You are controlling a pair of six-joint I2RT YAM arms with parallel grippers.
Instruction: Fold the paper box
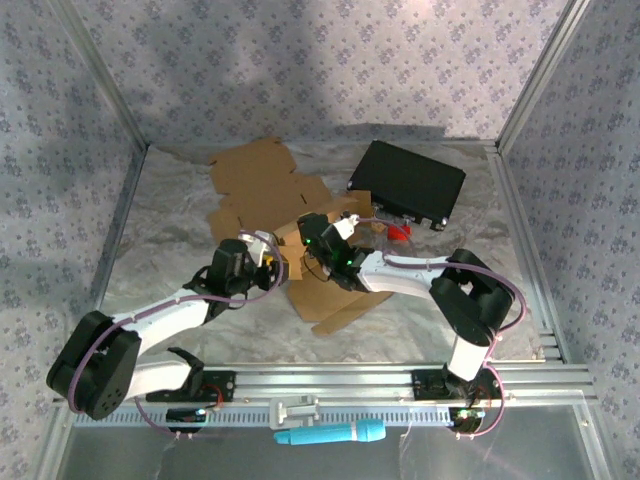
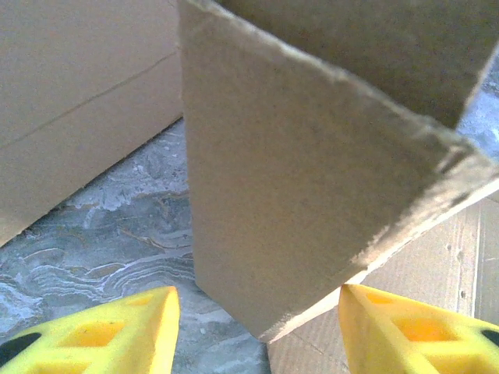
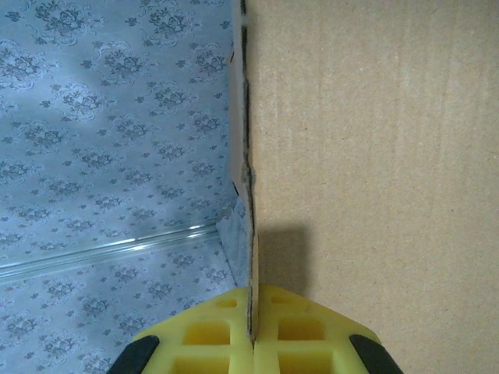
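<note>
- The right gripper (image 3: 252, 312) is closest to the lens in the right wrist view, at the bottom centre. Its yellow fingers (image 3: 210, 331) are pressed together on the thin raw edge of a cardboard panel.
- That panel belongs to the paper box (image 3: 374, 156). It stands upright and takes the right half of the frame. To its left are the patterned wall (image 3: 101, 117) and a clear strip low down.
- In the left wrist view, the left gripper (image 2: 257, 290) is spread. One yellow fingertip (image 2: 117, 335) is at the lower left and the other at the lower right.
- The lower corner of a raised box flap (image 2: 296, 179) hangs in the gap between them, and neither finger pinches it. More cardboard lies flat at the upper left and lower right, over the marbled silver table (image 2: 117, 234).
- From above, the paper box (image 1: 255, 170) sits mid-frame, mostly flat, reaching from the upper centre down to just below the middle.
- The left gripper (image 1: 272, 258) comes in from the lower left and the right gripper (image 1: 318, 235) from the lower right. They meet close together over the middle of the box.
- A black case (image 1: 408, 182) lies at the upper right, with a small red thing (image 1: 400, 232) just below it.
- A teal tube-like object (image 1: 330, 434) rests at the bottom centre, below the metal rail (image 1: 350, 385).
</note>
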